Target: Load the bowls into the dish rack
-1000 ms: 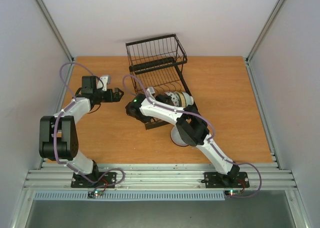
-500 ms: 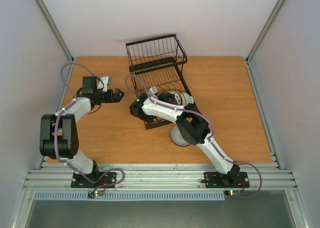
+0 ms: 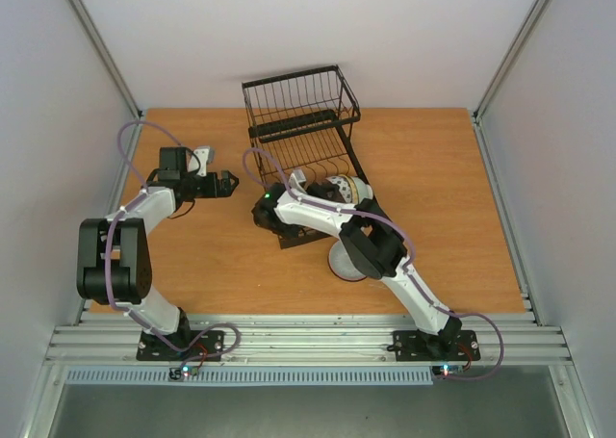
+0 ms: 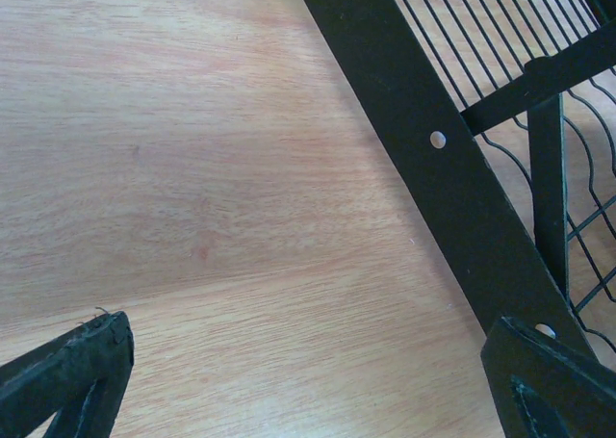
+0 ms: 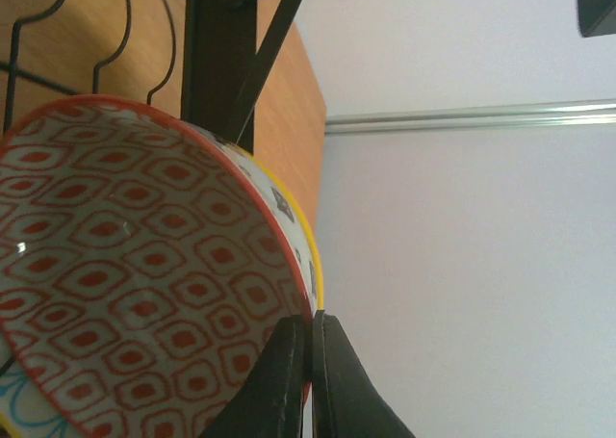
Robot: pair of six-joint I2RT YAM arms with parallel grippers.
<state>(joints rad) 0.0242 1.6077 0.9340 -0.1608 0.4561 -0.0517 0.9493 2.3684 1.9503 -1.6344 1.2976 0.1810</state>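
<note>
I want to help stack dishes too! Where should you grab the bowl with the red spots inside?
Pinch the thin rim of the bowl, one finger inside and one outside, coming from its open side. Its body looks too wide and round to span, but the wall is slim. The right tool holds it just so.

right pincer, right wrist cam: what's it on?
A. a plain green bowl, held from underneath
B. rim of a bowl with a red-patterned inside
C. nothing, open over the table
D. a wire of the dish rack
B: in the right wrist view the right pincer is pinched on the rim of the bowl, whose inside shows red marks on white, with the dish rack behind it.
</note>
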